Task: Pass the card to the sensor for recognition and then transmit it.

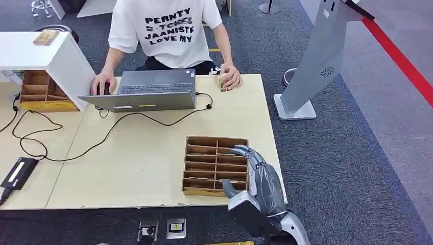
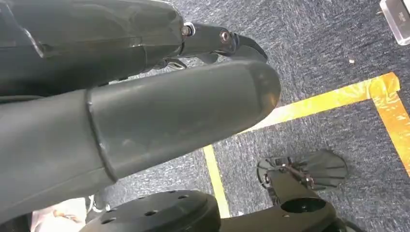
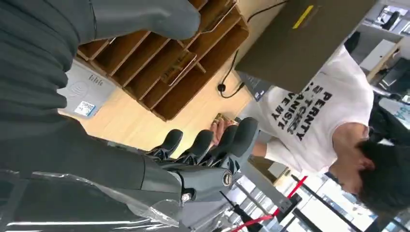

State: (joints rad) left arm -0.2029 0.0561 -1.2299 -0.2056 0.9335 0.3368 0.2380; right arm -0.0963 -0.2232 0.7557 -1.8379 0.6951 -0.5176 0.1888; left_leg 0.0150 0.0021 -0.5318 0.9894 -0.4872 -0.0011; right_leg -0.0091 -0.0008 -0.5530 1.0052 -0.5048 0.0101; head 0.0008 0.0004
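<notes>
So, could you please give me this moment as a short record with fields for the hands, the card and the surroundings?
right hand: the right hand hovers over the wooden organiser, fingers apart, holding nothing
left hand: the left hand hangs above the floor
card: cards stand in the organiser's slots
person: a person sits at the laptop
stand: a grey kiosk stand stands beside the table

1 laptop (image 1: pixel 148 89), 2 wooden organisers (image 1: pixel 214 166) (image 1: pixel 38 89), 1 person (image 1: pixel 168 30)

Laptop (image 1: pixel 148 92), person (image 1: pixel 168 30), cables (image 1: pixel 76 138).
</notes>
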